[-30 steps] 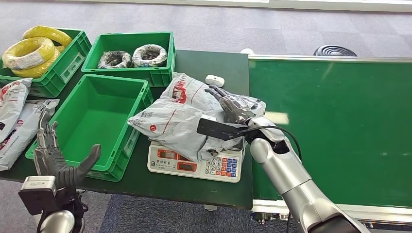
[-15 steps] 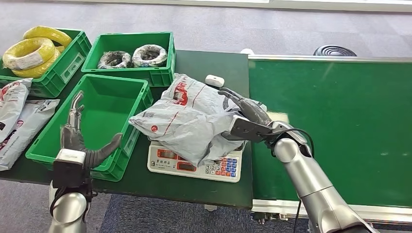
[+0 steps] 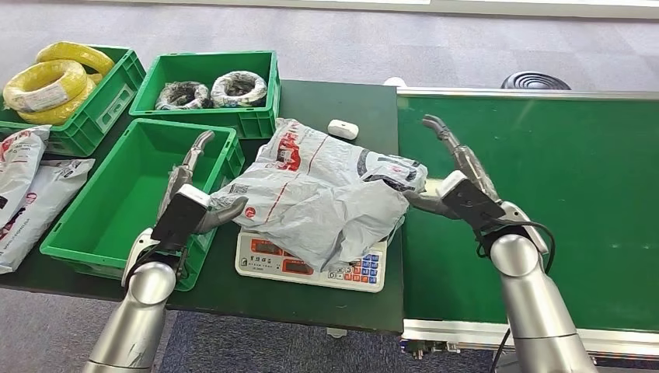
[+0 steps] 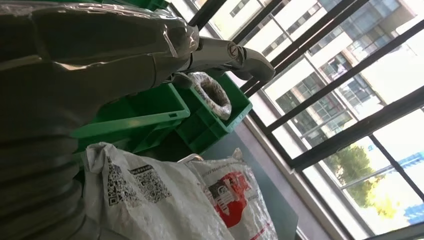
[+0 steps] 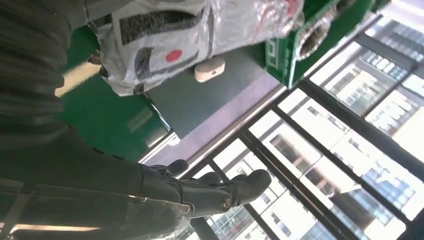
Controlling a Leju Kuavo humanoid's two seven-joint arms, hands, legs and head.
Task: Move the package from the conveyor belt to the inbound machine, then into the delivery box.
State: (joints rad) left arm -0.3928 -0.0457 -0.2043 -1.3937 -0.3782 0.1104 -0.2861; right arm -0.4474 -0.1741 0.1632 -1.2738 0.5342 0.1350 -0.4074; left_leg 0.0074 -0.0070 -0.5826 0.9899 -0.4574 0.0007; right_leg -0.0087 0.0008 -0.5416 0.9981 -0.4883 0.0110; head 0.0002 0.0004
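Note:
A crumpled grey-white plastic package [image 3: 311, 194] with red print lies on the white scale [image 3: 311, 266] of the inbound machine, on the dark table. My left hand [image 3: 190, 194] is open at the package's left end, fingers raised over the crate rim, thumb close to the bag's corner. My right hand [image 3: 455, 175] is open beside the package's right end, above the edge of the green conveyor belt [image 3: 544, 202], holding nothing. The left wrist view has the package [image 4: 150, 200] just beyond my left hand [image 4: 100, 50]. In the right wrist view the package [image 5: 190, 30] lies apart from my right hand [image 5: 200, 190].
An empty green crate [image 3: 101, 233] stands left of the scale. Two more green crates at the back hold yellow cable coils [image 3: 47, 81] and wrapped coils [image 3: 237, 87]. Other packages [image 3: 23, 186] lie at the far left. A small white device [image 3: 343, 129] sits behind the package.
My left arm has swung right, up to the package's left end. My right hand has lifted off the package and moved right over the belt edge.

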